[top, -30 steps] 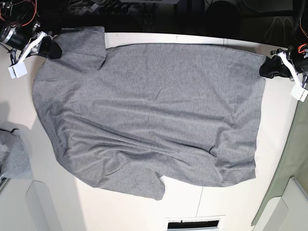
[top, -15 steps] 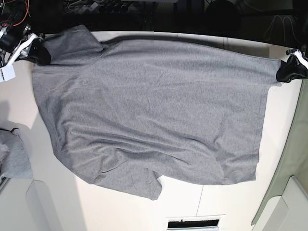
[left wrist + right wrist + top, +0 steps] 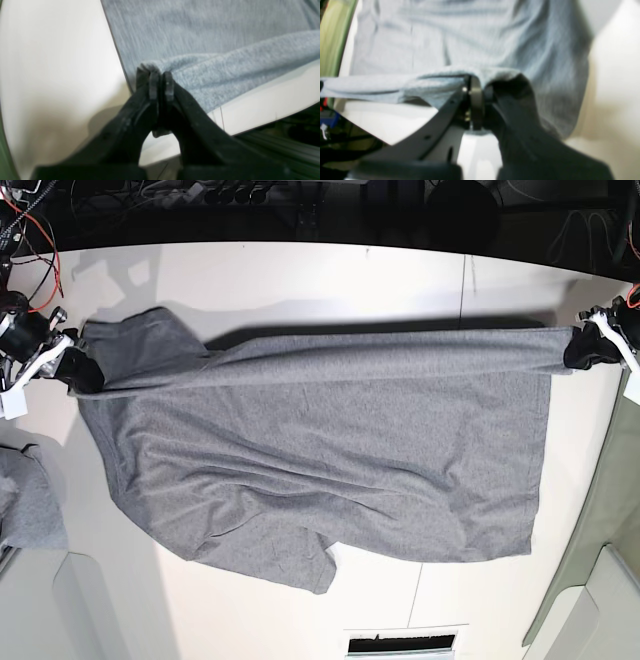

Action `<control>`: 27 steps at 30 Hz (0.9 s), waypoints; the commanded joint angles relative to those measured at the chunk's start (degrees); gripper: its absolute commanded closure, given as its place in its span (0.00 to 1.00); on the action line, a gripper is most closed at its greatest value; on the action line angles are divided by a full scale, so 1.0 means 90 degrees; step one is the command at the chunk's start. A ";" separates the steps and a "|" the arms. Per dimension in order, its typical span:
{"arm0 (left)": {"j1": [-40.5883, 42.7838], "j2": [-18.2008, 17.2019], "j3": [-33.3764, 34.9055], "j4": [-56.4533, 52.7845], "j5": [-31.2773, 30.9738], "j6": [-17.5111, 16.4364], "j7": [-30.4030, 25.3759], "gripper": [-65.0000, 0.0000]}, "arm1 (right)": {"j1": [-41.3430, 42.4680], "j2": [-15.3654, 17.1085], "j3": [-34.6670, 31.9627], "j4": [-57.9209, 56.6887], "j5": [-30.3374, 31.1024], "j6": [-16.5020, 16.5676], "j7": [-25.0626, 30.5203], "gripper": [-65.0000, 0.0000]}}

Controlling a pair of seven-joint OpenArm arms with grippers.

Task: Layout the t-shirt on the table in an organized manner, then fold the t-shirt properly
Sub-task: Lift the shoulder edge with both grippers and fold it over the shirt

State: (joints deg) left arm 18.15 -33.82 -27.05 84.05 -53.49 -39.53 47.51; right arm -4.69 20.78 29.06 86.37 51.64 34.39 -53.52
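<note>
The heather-grey t-shirt lies spread on the white table, its far edge lifted and stretched taut between both grippers. On the base view's right, my left gripper is shut on a corner of the shirt; the left wrist view shows its black fingertips pinching the t-shirt over the table. On the base view's left, my right gripper is shut on the shirt near a sleeve. The right wrist view shows that gripper clamped on a fold of the t-shirt.
A scrap of similar grey cloth lies at the left edge. Pale bin-like corners sit at the bottom left and bottom right. Green fabric borders the right side. A vent slot lies at the front edge.
Both grippers have moved toward the near side, carrying the shirt's far edge with them. A wide strip of bare table now shows behind the shirt, and the held edge is pulled straight.
</note>
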 commanded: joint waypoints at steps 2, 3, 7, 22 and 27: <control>-0.0202 -0.0138 0.0010 -0.0148 -0.0036 -0.0052 -0.0112 1.00 | 0.0340 0.0087 0.0012 -0.0121 0.0046 -0.0010 0.0160 1.00; -0.0284 -0.0138 0.0066 -0.0253 -0.0019 -0.0052 -0.0119 1.00 | 0.0478 0.0068 -0.0012 -0.0233 -0.0017 -0.0007 0.0160 1.00; -0.0583 -0.0138 0.0406 -0.0617 0.0080 -0.0052 -0.0236 1.00 | 0.1008 -0.0002 -0.0260 -0.0695 -0.0134 -0.0007 0.0262 1.00; -0.1384 -0.0121 0.1149 -0.1088 0.0843 -0.0052 -0.0639 1.00 | 0.1460 0.0002 -0.0872 -0.1248 -0.0607 -0.0095 0.0340 0.54; -0.1404 -0.0124 0.1149 -0.1088 0.0933 -0.0052 -0.0814 1.00 | 0.1180 0.0002 0.0107 -0.1234 -0.0527 -0.0107 0.0330 0.55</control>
State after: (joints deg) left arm 6.17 -33.63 -16.19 73.54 -44.10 -39.51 41.60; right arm 5.23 19.86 29.87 74.28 45.74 33.21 -51.53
